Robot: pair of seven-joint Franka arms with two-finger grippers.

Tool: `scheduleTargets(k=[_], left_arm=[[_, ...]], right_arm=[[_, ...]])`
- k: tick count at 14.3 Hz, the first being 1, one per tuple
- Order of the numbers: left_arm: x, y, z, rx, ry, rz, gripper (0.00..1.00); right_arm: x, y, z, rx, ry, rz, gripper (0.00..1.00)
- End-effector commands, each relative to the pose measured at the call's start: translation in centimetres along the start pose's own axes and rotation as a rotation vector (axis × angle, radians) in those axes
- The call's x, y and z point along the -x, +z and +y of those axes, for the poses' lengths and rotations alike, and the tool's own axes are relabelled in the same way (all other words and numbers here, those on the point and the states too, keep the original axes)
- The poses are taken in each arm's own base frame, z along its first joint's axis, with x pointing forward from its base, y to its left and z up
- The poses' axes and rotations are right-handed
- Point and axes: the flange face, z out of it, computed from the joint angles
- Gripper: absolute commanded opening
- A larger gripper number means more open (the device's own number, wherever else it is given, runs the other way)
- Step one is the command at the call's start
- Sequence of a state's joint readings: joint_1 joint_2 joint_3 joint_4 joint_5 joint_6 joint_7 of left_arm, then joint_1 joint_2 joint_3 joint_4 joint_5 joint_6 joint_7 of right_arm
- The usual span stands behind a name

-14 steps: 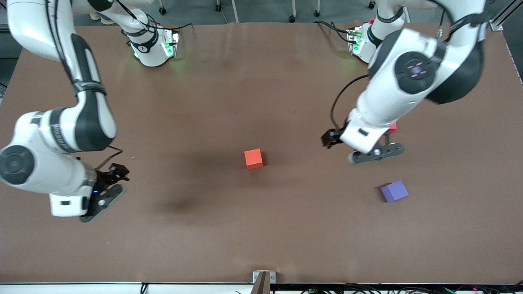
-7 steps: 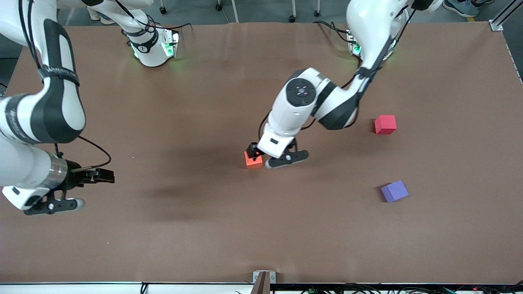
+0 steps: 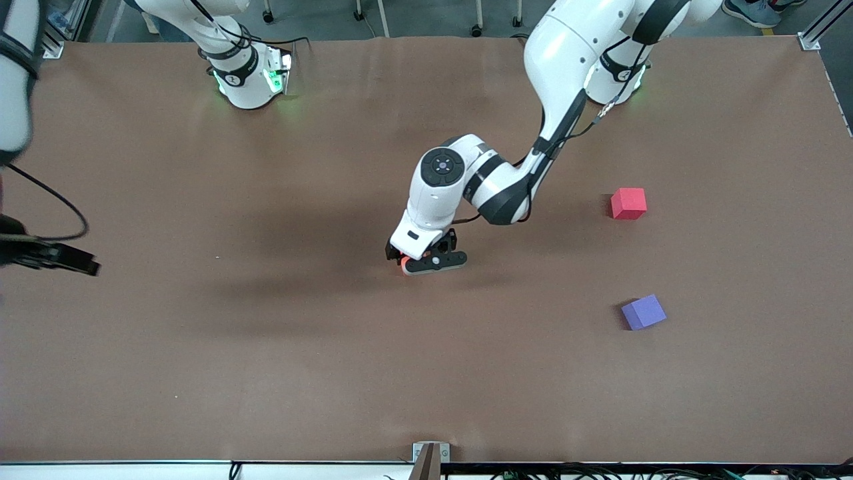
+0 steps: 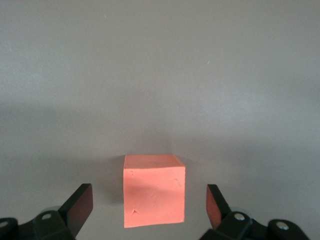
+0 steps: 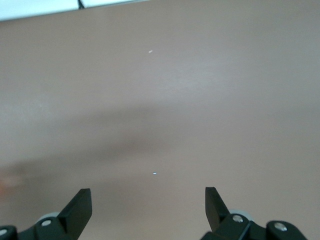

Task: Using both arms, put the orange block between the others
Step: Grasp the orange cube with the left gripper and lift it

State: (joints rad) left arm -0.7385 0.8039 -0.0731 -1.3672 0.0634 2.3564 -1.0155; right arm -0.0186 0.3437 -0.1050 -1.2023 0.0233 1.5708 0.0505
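Observation:
The orange block (image 4: 154,190) sits on the brown table near its middle. My left gripper (image 3: 430,261) is above it and hides all but a sliver (image 3: 404,265) in the front view. In the left wrist view the left gripper (image 4: 148,201) is open, with a gap between the block and each black finger (image 4: 80,202). The pinkish-red cube (image 3: 628,203) and the purple-blue cube (image 3: 643,312) lie toward the left arm's end, the purple-blue one nearer the front camera. My right gripper (image 5: 148,200) is open over bare table with nothing between its fingers.
Both arm bases, one (image 3: 250,73) and the other (image 3: 616,73), stand along the table edge farthest from the front camera. A black part of the right arm's wrist (image 3: 53,257) juts in at the right arm's end. A small metal bracket (image 3: 430,453) sits at the near edge.
The left arm swung from over the pinkish-red cube to the middle and came down to above the orange block. The right arm drew back toward its end of the table, mostly out of the front view.

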Motion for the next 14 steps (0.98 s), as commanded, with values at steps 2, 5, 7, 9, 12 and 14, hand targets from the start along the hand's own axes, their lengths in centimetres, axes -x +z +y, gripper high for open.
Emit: scheduleTargets(k=[2,5,7,9,12,14], left_arm=[[1.9,3.5,1.3,-0.056,0.014,0.065,1.0],[2.6,4.5,1.3,-0.071,0.026,0.063,1.0],[2.9,5.7,1.6,-0.089,0.041,0.088,1.0],[2.3,6.0,1.4,-0.097,0.04,0.104,1.0],[2.3,6.0,1.4,-0.097,0.011,0.107,0.53],[2.2,5.6,1.6,-0.09,-0.009,0.111,0.25]], right_arm=[[3.8,-2.7,3.6,-0.037,0.075,0.017,1.0],[4.4,-2.5,3.2,-0.045,0.074,0.022,1.0],[4.3,-2.1,3.3,-0.042,0.06,0.013,1.0],[4.4,-1.7,3.4,-0.042,0.062,0.006,1.0],[4.3,-1.1,3.3,-0.037,0.059,-0.006,1.0],[4.7,-0.6,3.2,-0.032,0.065,-0.022,1.0]])
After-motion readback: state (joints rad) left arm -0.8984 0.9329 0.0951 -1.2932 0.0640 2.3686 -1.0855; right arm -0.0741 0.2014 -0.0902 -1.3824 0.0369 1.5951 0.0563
